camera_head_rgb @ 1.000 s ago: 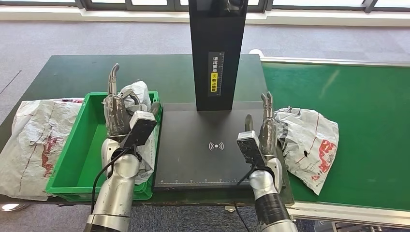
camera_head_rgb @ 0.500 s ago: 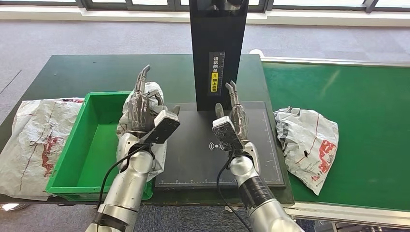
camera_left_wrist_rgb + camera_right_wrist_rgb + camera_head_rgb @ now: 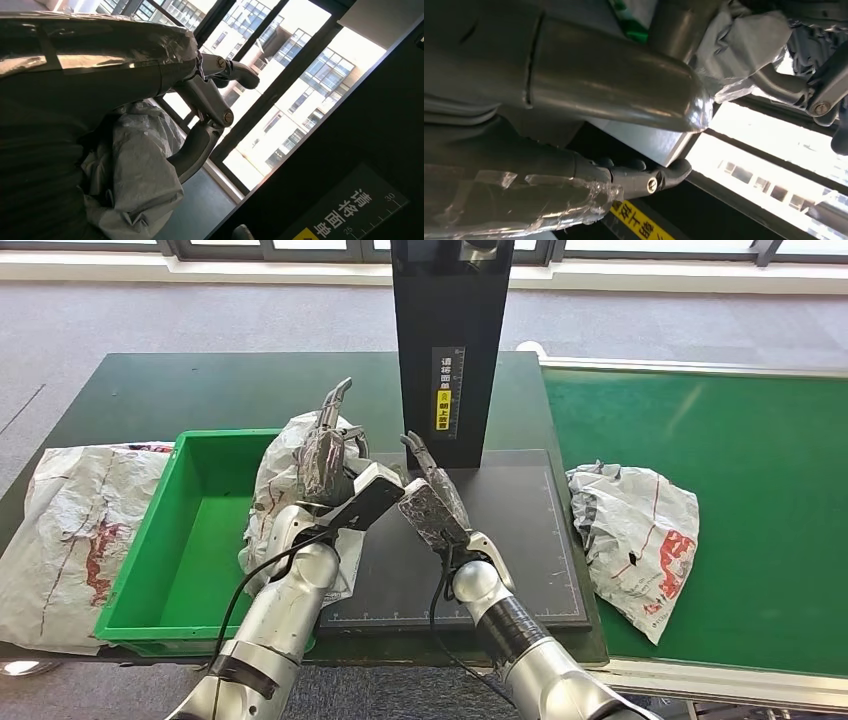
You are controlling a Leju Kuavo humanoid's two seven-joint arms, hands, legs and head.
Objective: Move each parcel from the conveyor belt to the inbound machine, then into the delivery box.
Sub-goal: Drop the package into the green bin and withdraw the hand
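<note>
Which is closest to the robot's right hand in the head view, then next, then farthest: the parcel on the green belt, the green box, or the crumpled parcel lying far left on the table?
From the right hand:
1. Green plastic box, to its left.
2. White crumpled plastic parcel on the green belt, to its right; close to the box's distance, hard to separate.
3. White crumpled parcel at the table's far left, beyond the box.

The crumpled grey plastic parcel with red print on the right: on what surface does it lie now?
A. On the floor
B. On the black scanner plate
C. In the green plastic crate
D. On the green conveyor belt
D: the crumpled grey plastic parcel lies on the green conveyor belt, right of the black scanner plate, untouched by either hand.
</note>
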